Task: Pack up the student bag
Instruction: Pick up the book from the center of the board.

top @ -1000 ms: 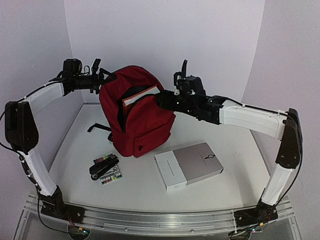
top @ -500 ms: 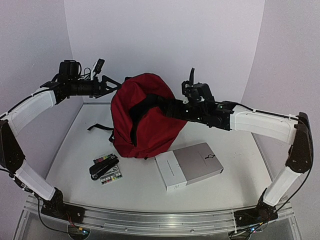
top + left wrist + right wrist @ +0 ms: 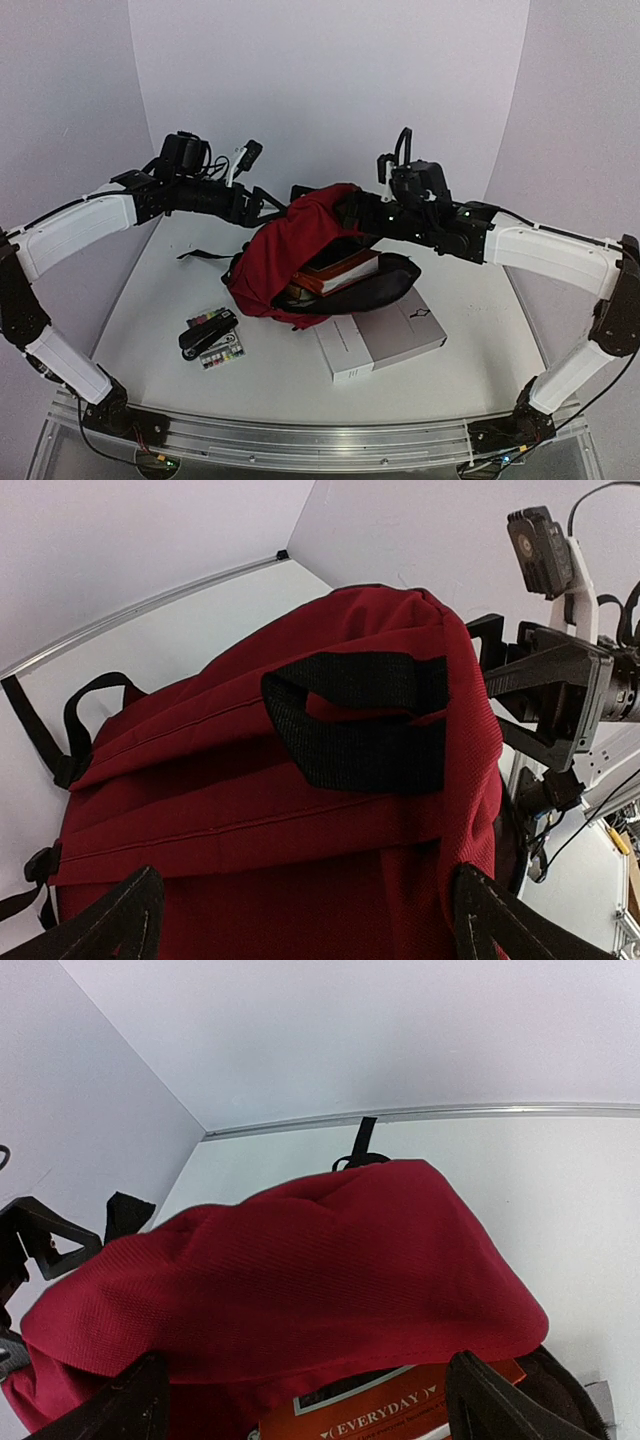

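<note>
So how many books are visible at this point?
2. A grey book lies flat on the table just in front of the student bag. An orange-red book sits inside the bag's open mouth. More may be hidden deeper in the bag.

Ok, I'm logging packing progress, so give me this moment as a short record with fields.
bag: student bag lies tipped over, mouth open toward the front
inside: orange book marked EVERYDAY, showing in the mouth
outside bag: grey box by the mouth; black stapler; small multicoloured set
left claw: open, facing the bag's back and handle loop
right claw: open, over the bag's upper fabric
</note>
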Available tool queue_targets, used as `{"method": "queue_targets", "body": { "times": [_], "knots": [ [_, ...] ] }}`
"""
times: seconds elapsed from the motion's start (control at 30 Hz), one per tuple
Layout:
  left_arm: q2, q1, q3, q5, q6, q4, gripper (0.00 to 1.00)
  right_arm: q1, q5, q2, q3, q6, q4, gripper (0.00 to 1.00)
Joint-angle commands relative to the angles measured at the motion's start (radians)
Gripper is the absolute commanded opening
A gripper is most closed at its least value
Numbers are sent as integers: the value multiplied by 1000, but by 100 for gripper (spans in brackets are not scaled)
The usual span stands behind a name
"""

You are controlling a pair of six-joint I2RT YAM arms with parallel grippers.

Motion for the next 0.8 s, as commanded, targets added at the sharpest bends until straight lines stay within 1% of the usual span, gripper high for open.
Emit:
{"method": "queue_targets", "body": {
  "times": [0.0, 0.07, 0.13, 0.23, 0.27, 0.33, 0.43, 0.5, 0.6, 0.67, 0.77],
  "knots": [
    [54, -61, 45, -73, 69, -52, 100, 1, 50, -78, -22, -46, -33, 97],
    [67, -78, 47, -86, 74, -68, 99, -5, 63, -110, -37, -68, -58, 98],
    [75, -84, 43, -95, 71, -71, 95, -35, 54, -136, -64, -74, -79, 98],
    [80, -86, 28, -119, 48, -58, 85, -140, -31, -180, -133, -56, -93, 98],
    [79, -86, 21, -134, 34, -52, 84, -177, -65, -192, -169, -48, -93, 98],
    [71, -86, 0, -156, 9, -36, 84, -239, -116, -214, -228, -33, -92, 98],
    [22, -85, -71, -205, -65, 17, 91, -327, -182, -219, -327, -7, -85, 98],
    [-34, -86, -137, -261, -148, 50, 94, -391, -239, -209, -392, 10, -67, 98],
    [-138, -85, -260, -346, -311, 92, 96, -462, -302, -193, -477, 28, -34, 97],
    [-216, -87, -373, -383, -415, 131, 96, -490, -335, -178, -514, 38, -14, 95],
    [-343, -87, -543, -419, -591, 194, 96, -499, -365, -160, -562, 51, 6, 89]
  ]
}}
